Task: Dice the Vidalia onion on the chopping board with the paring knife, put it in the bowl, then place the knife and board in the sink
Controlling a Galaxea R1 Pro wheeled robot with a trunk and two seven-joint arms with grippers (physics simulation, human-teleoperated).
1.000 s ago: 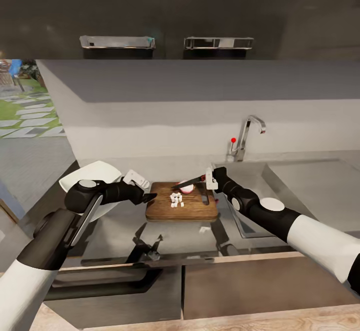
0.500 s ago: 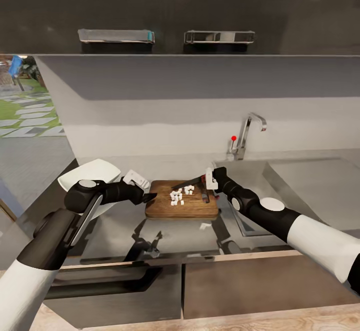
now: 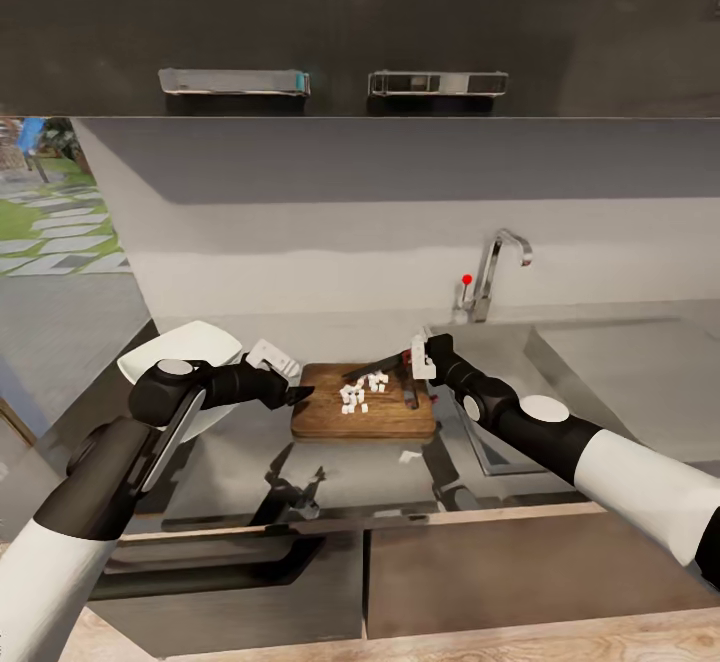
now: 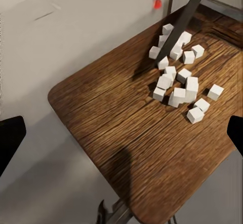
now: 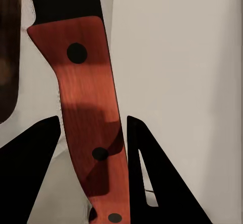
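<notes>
The onion is found cut: a loose heap of small white cubes, the diced onion [image 4: 178, 82], lies on the chopping board [image 3: 365, 414], toward the end nearer the sink [image 3: 620, 372]. No stray white piece [image 3: 409, 457] is seen on the counter [image 3: 240, 462] in front of the board, off the wood. No whole onion is observed.

The paring knife [image 3: 378, 366] is held in the right claw [image 3: 420, 360], whose fingers are closed against the orange-red handle [image 5: 91, 112] in the right wrist view; the dark blade is angled down over the cubes, its tip at or close to the board. The left claw [image 3: 290, 392] is positioned at the board's far end from the sink, its fingers [image 4: 10, 138] spread wide and gripping nothing.

The bowl [image 3: 175, 352] stands on the counter behind the left arm, well apart from the sink; its inside is largely hidden, so its contents cannot be told.

Assessment: retrieval and dicing are judged complete or nearly so. Outstanding items: transfer of the cubes into the bowl, then placing of knife and board into the sink.
</notes>
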